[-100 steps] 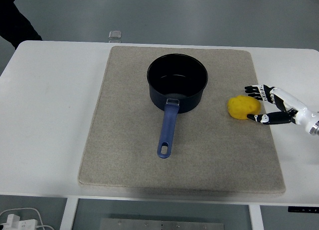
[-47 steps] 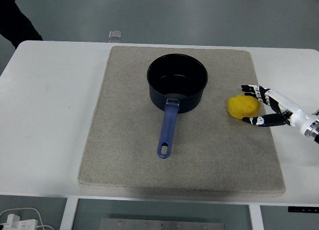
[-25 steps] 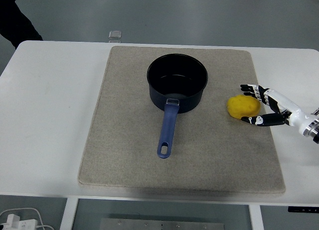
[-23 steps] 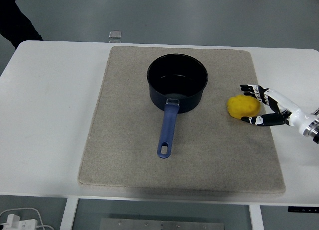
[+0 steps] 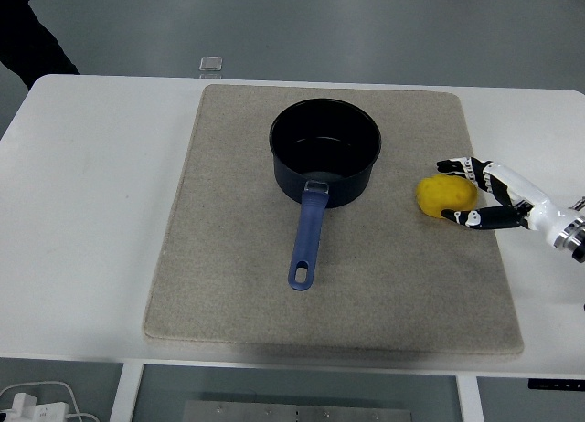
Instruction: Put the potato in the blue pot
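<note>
Head view – right hand (image 5: 482, 192) cupping potato (image 5: 445, 195), blue pot (image 5: 324, 152) apart

You are looking at a robotics lab or test room, not a kitchen: a plain white table (image 5: 101, 212) carrying a beige mat (image 5: 238, 294) stands on a bare grey floor (image 5: 366, 29), with white cables (image 5: 41, 396) trailing beneath its near edge.

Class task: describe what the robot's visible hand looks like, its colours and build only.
Only the right hand shows. It has slim, jointed fingers in black with small white patches, a glossy white shell over the back, and a silvery metal cuff at the wrist by the picture's edge.
</note>
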{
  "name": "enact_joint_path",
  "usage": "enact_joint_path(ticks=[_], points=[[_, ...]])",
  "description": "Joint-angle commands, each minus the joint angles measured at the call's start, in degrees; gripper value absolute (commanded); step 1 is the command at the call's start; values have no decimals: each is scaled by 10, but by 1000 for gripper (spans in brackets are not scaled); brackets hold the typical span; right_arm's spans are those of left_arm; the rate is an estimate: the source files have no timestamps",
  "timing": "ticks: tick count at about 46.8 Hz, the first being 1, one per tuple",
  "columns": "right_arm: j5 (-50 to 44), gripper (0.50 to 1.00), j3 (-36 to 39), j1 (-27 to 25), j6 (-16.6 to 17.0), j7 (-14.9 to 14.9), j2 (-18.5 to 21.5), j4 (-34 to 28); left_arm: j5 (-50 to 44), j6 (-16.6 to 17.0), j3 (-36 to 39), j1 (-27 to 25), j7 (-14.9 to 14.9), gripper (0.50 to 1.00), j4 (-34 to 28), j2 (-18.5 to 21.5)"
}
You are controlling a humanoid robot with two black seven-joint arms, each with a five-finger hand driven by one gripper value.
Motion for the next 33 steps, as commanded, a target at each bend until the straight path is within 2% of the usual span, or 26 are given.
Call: enact_joint_path(ticks=[1,5,8,14,25,33], points=[[0,731,0,0,-3,0,1,1,0,0,0,0,0,996,-1,0],[0,713,-1,-1,-5,0,1,1,0,0,0,-1,0,996,0,0],[-2,613,-1,-1,-6,0,5,1,0,0,0,0,0,996,0,0],[-1,500,0,0,-8,0,8,1,0,0,0,0,0,996,0,0],[6,500,5,3,-14,0,7,1,0,0,0,0,0,996,1,0],[11,500,5,28,-12,0,-4,14,0,0,0,0,0,996,-2,0]])
